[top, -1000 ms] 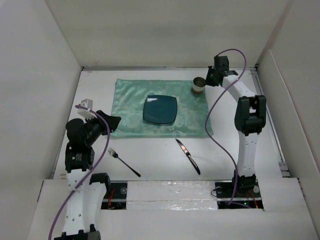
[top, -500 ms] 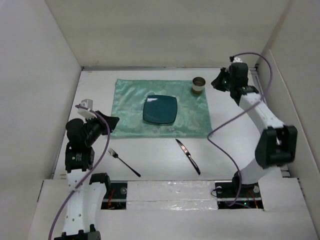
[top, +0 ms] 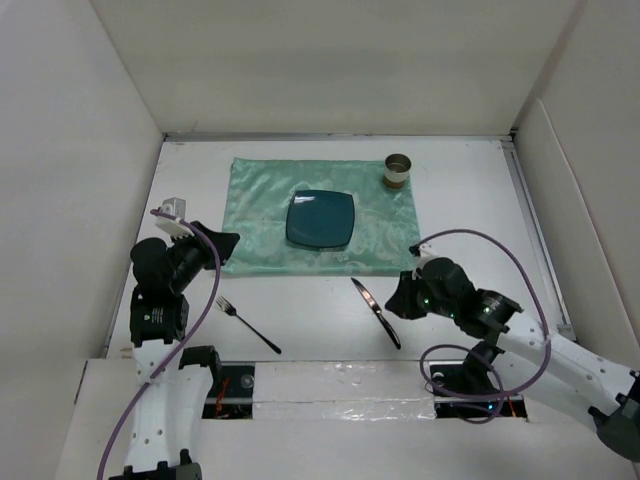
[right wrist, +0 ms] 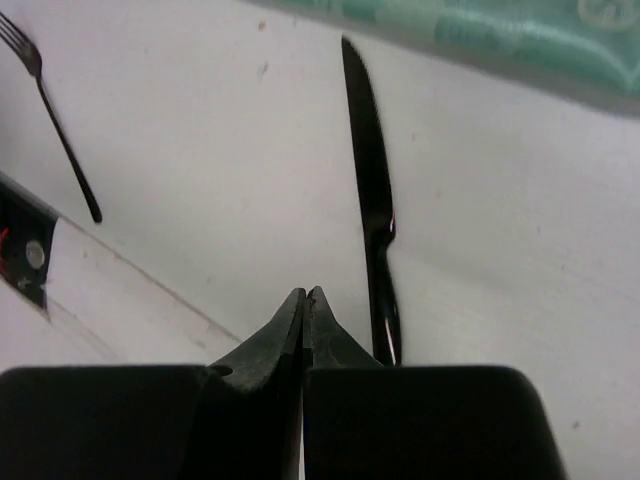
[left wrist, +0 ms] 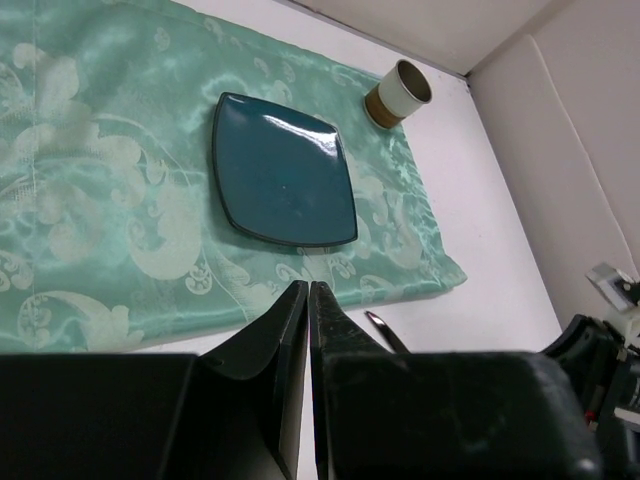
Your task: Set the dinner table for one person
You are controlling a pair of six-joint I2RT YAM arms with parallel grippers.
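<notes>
On the white dinner table [top: 480, 210] lies a mint-green cloth [top: 262, 215] with a dark teal square plate [top: 321, 220] in its middle and a cup [top: 399, 171] at its far right corner. A black knife [top: 376, 312] and a black fork [top: 248, 325] lie on the table near the front edge. My right gripper [top: 392, 301] is shut and empty, low over the table just right of the knife [right wrist: 372, 205]; the fork [right wrist: 55, 120] shows at the left of its wrist view. My left gripper [top: 232, 241] is shut and empty at the cloth's left edge [left wrist: 110, 240].
White wall panels [top: 90, 150] border the table on the left, back and right. A raised strip with the arm bases [top: 340, 385] runs along the near edge. The right arm's purple cable [top: 520, 260] loops over the table's right front.
My right arm has swung from the far right corner by the cup down to the front of the table, ending beside the knife. The cup stays on the cloth. The left arm has not moved.
</notes>
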